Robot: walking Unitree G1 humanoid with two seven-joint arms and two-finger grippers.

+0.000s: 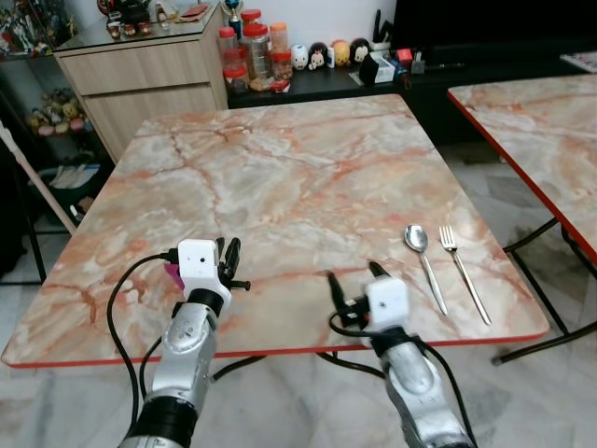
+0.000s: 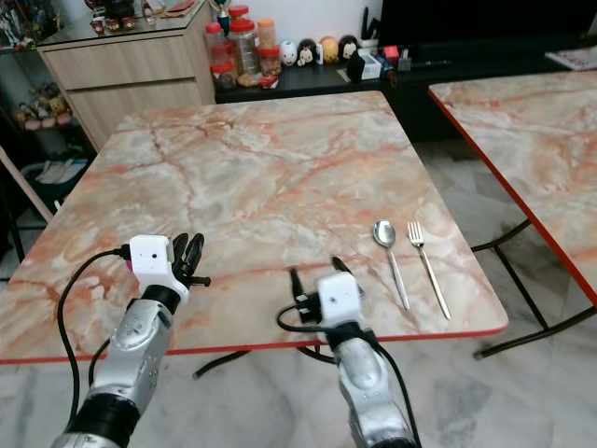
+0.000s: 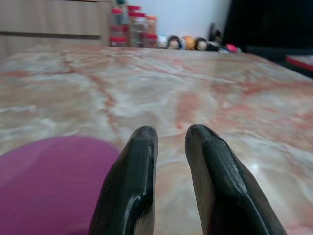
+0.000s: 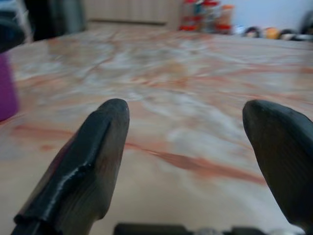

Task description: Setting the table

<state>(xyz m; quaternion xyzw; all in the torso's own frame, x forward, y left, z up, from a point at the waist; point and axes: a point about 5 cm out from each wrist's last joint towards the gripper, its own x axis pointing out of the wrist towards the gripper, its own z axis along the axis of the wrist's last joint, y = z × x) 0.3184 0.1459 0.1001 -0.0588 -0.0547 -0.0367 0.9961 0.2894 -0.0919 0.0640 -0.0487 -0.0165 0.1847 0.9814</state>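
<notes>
A metal spoon [image 1: 426,266] and a fork [image 1: 464,273] lie side by side near the front right of the marble-patterned table [image 1: 308,168]. My right gripper [image 1: 352,273] hovers low over the front edge, left of the spoon, open with nothing between its fingers. My left gripper [image 1: 229,247] is at the front left, its fingers [image 3: 142,161] nearly together and empty. A purple object [image 1: 173,273] sits on the table right beside the left gripper. My wrist hides most of it, so I cannot tell what it is.
A second marble table [image 1: 550,131] stands to the right across a floor gap. Behind are a wooden cabinet [image 1: 140,79], red-lidded jars [image 1: 252,51] and a low black shelf with small figurines [image 1: 336,56].
</notes>
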